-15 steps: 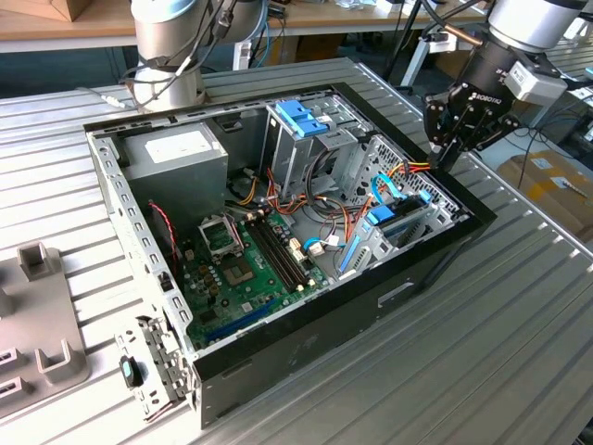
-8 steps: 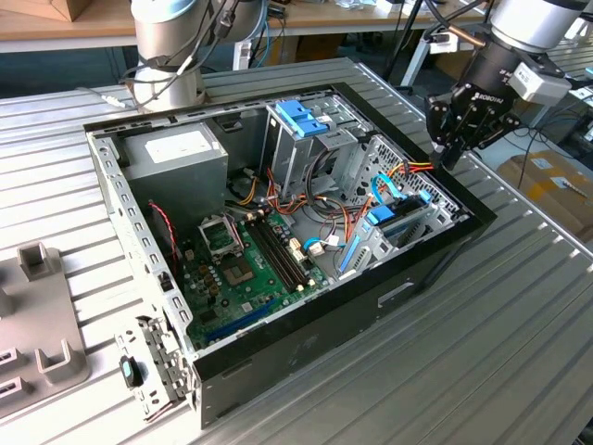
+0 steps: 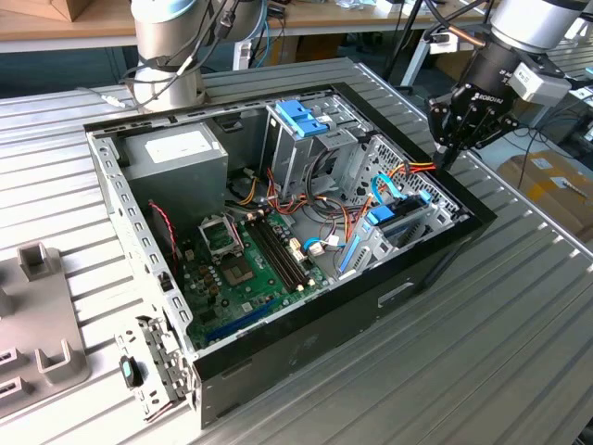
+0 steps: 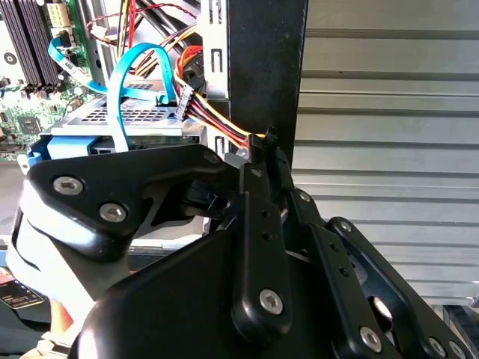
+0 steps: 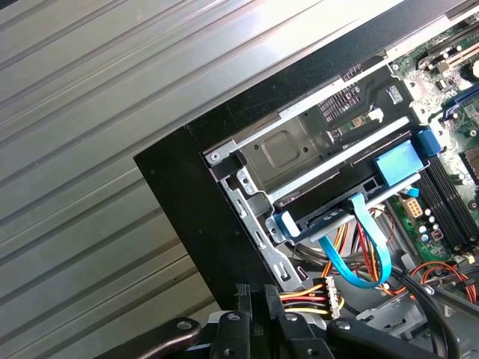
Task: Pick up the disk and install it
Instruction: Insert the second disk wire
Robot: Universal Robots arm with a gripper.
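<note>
1. The black multi-link robot gripper [image 3: 448, 156] hangs over the corner of the open black desktop computer case [image 3: 306, 343]. Its jaws look pressed together, and I see wires pinched between them.
2. Right at the jaw tips runs a bundle of red, yellow and black power wires [image 4: 217, 127]. Any drop or sideways sweep from here could tug them and strain their connector.
3. Beside the jaws stands the case's black side wall [image 5: 187, 194]. Going down slightly off line could bring a fingertip onto its rim, jolting the case.
4. Past the jaws, inside the case, the flat grey metal disk with light-blue plastic carrier rails [image 5: 323, 211] lies in its silver metal bay [image 5: 299, 146], apart from the gripper.
5. A thin blue flat cable [image 5: 367, 247] loops near the disk. Jaws reaching in could catch the loop and tug the disk askew, or pull the plug.
</note>
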